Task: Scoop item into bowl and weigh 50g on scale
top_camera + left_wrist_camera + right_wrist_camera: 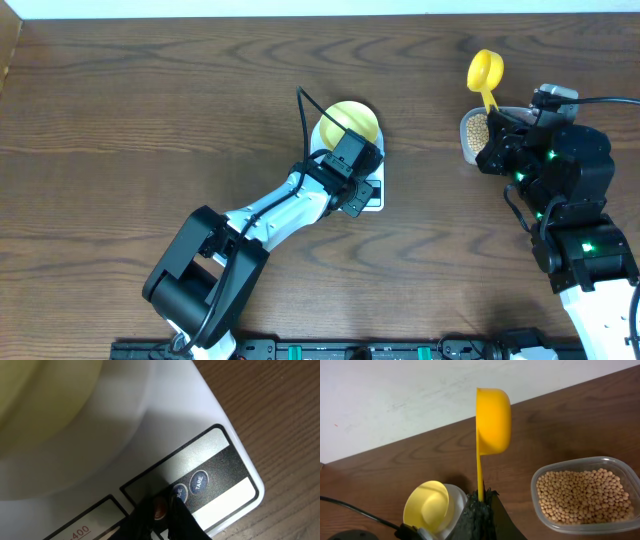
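Observation:
The pale yellow bowl (350,122) stands empty on the white scale (372,196). My left gripper (352,190) is down on the scale's button strip. In the left wrist view its dark fingertips (175,510) stand almost together over a reddish button, beside the TARE button (199,481); they hold nothing. My right gripper (481,500) is shut on the thin handle of a bright yellow scoop (492,420), which is held on its side and empty. The beige beans (582,495) fill a clear tub (476,135) right next to that gripper. The bowl (427,507) also shows in the right wrist view.
A black cable (305,115) arcs over the bowl's left side from the left arm. The wooden table (150,120) runs to a white wall at the back. The tub sits near the table's back right, under the right arm's wrist.

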{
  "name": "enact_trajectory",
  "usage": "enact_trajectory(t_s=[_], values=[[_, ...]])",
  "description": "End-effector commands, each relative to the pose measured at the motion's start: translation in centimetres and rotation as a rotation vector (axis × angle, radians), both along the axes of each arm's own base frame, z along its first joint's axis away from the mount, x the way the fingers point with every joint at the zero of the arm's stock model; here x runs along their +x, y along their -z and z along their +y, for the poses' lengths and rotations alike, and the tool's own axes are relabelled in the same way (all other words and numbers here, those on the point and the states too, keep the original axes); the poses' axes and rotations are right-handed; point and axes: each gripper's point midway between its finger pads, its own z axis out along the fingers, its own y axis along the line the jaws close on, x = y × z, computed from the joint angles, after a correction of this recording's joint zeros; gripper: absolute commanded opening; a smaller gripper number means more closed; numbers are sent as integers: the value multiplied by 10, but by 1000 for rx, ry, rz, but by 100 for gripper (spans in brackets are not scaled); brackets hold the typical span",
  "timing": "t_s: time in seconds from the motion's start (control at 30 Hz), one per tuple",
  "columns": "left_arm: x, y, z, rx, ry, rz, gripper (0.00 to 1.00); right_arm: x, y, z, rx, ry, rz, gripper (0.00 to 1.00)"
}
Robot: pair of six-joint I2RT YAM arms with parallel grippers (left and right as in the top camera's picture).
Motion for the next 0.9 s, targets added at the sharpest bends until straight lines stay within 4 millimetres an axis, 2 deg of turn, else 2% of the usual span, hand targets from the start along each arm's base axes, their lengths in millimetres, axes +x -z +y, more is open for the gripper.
enact_trajectory(t_s=[0.0,0.13,0.5,0.7,0.87], values=[[-29,54,37,152,-29,135,9,1,-8,-2,8,13,-16,1],[-25,45,34,134,-30,114,7,1,-9,-2,8,13,-16,1],[-11,-9,23,41,-33,-7,7,1,-9,-2,8,13,-17,1],[-10,-6,23,43,-32,-3,7,1,-9,-2,8,13,-17,1],[-2,-12,13,0,-28,-40,7,1,-9,-2,8,13,-17,1]])
